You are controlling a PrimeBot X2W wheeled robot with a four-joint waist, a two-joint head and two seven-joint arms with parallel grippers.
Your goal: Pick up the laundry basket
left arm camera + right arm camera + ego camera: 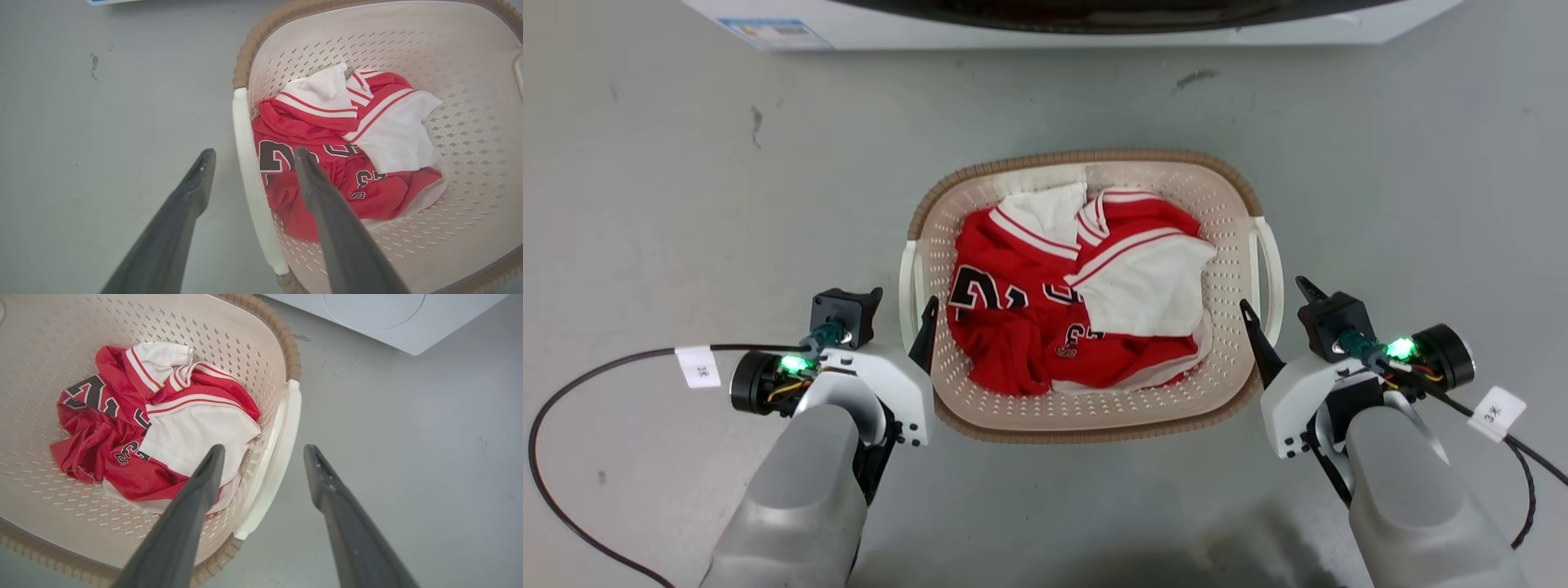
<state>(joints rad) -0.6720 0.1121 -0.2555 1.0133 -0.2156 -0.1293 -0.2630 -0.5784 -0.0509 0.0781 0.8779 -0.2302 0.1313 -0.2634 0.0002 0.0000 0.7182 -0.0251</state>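
Two white loop handles mark the short ends of the basket, so its long axis runs across the robot, left to right, with the open mouth facing up. It sits on the grey floor, between the two grippers and just short of the washer, which is cut off at the head view's top edge. The basket is cream plastic and rounded-rectangular, its walls pierced with rows of small holes under a brown woven-look rim. A crumpled red and white jersey hides most of the bottom; its black numbers are folded and hard to read. The left gripper has its fingers spread astride the left handle, one over the floor, one over the jersey. The right gripper stands likewise, fingers apart on either side of the right handle. Whether any finger touches a handle cannot be told. Each wrist view cuts off the basket's far side.
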